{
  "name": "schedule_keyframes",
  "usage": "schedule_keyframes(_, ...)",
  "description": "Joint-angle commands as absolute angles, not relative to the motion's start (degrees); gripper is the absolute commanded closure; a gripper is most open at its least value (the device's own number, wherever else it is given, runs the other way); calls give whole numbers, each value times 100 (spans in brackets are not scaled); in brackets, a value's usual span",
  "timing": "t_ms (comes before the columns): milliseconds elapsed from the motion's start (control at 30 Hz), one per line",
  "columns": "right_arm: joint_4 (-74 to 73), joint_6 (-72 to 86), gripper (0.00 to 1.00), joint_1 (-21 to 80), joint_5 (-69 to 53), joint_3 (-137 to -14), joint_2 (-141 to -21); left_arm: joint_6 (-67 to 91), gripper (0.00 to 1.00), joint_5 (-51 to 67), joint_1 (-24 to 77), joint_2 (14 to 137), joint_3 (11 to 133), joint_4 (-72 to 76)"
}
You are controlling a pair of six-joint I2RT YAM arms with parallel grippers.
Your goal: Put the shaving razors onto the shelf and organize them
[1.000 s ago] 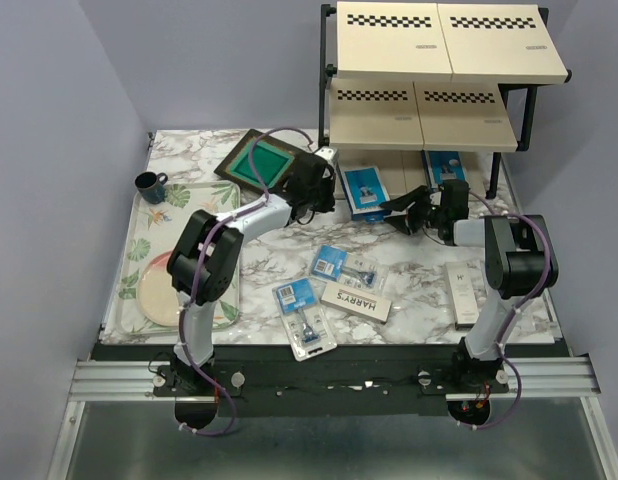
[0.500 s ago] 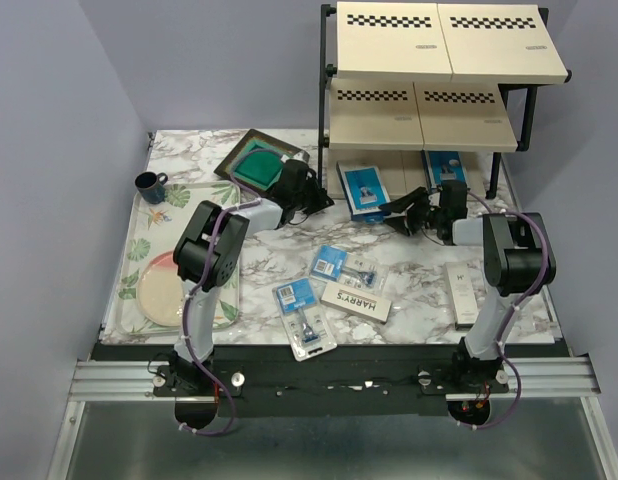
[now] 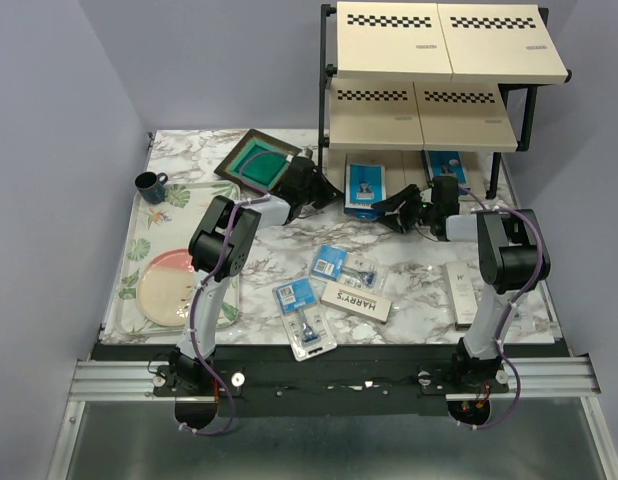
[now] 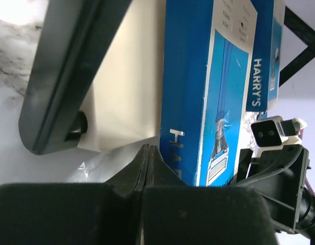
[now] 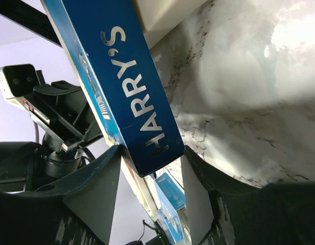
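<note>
**Razor pack goes onto the rack.** A dark-blue flat cardboard box [image 3: 366, 186] of Harry's razors sits clamped at its near end between the fingers of the right gripper [image 3: 388, 210]. Its far end is now on the lowest beige board of the black-framed three-tier shelf [image 3: 384, 125].

A second earlier the box lay askew, its far end already on the lowest board. It has since been squared up and pushed ahead of the gripper, under the middle tier, so this pack looks nearly home.

The left gripper [image 3: 311, 188] is clenched on nothing. Its joined tips sit just beside the box's left edge, seemingly as a guide, though contact cannot be made out.

A second dark-blue box [image 3: 446, 165] lies beyond and to the right of the right gripper, partly under the middle tier. Behind both grippers, toward the arm bases, clear blister packs [image 3: 329, 262] with light-blue cards and two long white boxes [image 3: 357, 300] wait on the marble tabletop [image 3: 419, 265]. Most of the job appears to remain.

The right arm is folded with its elbow high, and its forearm is laid low, reaching leftward. The left arm's elbow has swung closer to the rack over the last second, and the arm stretches rightward with its wrist near the surface.
</note>
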State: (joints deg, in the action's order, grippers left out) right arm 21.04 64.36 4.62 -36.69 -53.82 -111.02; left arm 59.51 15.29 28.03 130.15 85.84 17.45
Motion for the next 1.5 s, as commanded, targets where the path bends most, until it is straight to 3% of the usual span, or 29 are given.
schedule_keyframes(0,1908,6206,43,554,-3568,-5616,-11241,6117,100,1600,2839,13026,8745,1890)
schedule_keyframes(533,704,5379,36,422,-4043,-5783,-10380,5511,100,984,2426,11989,7840,625)
schedule_keyframes(667,-347,4354,36,273,-4166,-5687,-9951,5318,100,1107,2198,11515,7402,396)
schedule_keyframes(733,-632,3094,45,272,-4306,-5643,-9583,5221,100,1107,2074,11112,7173,343)
schedule_keyframes(767,-772,2676,54,281,-4350,-5643,-9493,5186,100,1099,2039,10961,6911,317)
schedule_keyframes(800,-1148,2324,71,316,-4307,-5669,-9405,5159,100,1090,2013,10803,6769,325)
schedule_keyframes(900,-1958,944,93,491,-4150,-6089,-9299,4984,100,994,1951,10197,6224,316)
schedule_keyframes(1000,-2539,-725,99,973,-3537,-6547,-9272,4624,100,949,1934,9652,5740,378)
schedule_keyframes(1133,-2759,-2815,99,1625,-2595,-6794,-9334,4106,100,765,1916,9098,5301,316)
schedule_keyframes(1467,-1908,-5018,99,2382,-1257,-6907,-9729,3173,100,439,1328,7964,4677,272)
